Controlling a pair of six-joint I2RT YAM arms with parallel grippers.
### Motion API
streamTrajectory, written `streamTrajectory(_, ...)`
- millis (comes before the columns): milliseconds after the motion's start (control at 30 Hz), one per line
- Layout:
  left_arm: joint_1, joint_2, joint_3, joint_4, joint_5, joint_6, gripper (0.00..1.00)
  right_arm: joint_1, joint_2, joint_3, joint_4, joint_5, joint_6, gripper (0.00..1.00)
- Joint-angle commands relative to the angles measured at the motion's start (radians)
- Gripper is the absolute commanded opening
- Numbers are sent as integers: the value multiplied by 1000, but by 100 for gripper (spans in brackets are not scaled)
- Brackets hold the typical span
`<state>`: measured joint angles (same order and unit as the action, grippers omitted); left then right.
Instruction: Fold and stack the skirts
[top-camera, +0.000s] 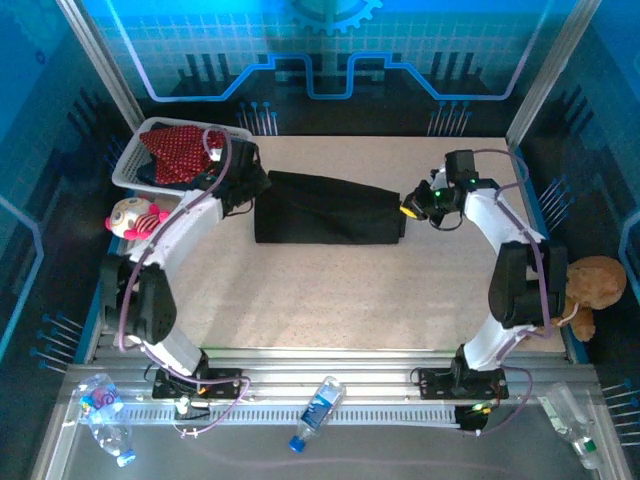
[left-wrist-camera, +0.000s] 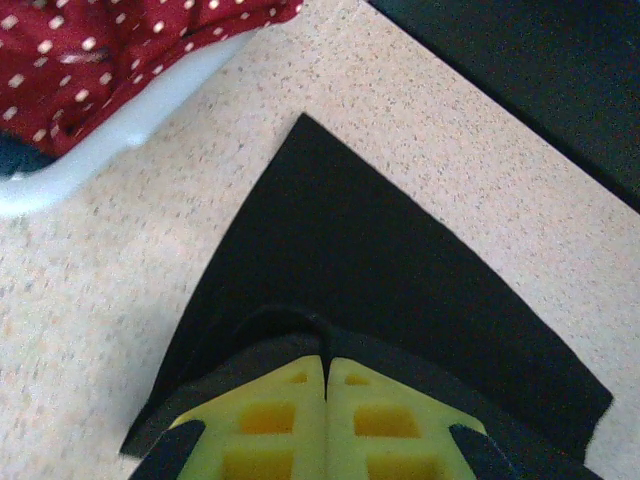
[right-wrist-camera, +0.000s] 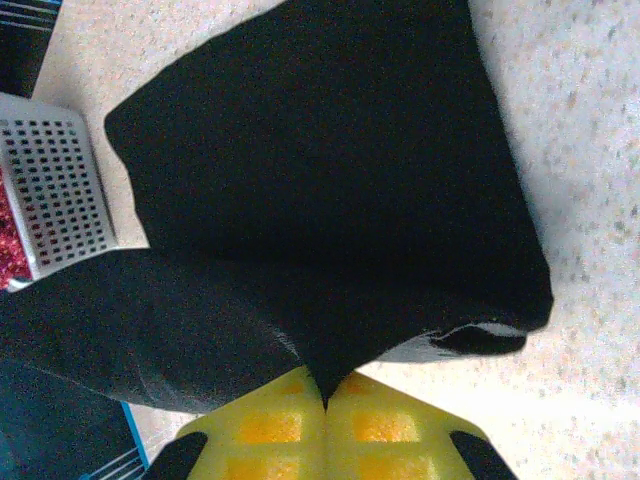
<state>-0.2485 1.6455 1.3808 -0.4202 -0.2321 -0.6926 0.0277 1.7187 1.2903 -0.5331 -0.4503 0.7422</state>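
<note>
The speckled worktop (top-camera: 330, 300) is observed with a black skirt (top-camera: 325, 205) laid across its far half as a long folded band, roughly parallel to the far edge. A white mesh basket (top-camera: 128, 168) is located at the far left corner, and a red skirt (top-camera: 180, 150) with pale dots is heaped inside it. A pink-and-white plush toy (top-camera: 135, 217) is noted at the left edge, just in front of the basket. The left tool (left-wrist-camera: 325, 370) is seen clamped on the left end of the black skirt, and the right tool (right-wrist-camera: 325, 390) is pinched tight on its right end.
</note>
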Motion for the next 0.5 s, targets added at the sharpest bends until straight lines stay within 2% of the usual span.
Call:
streamTrajectory(0,15,43,74,73,-28,87,0,-25,67,70,17,-14,-14,0)
streamTrajectory(467,63,265,269,101,9,140,0,-50,276,221,68,-20,12,0)
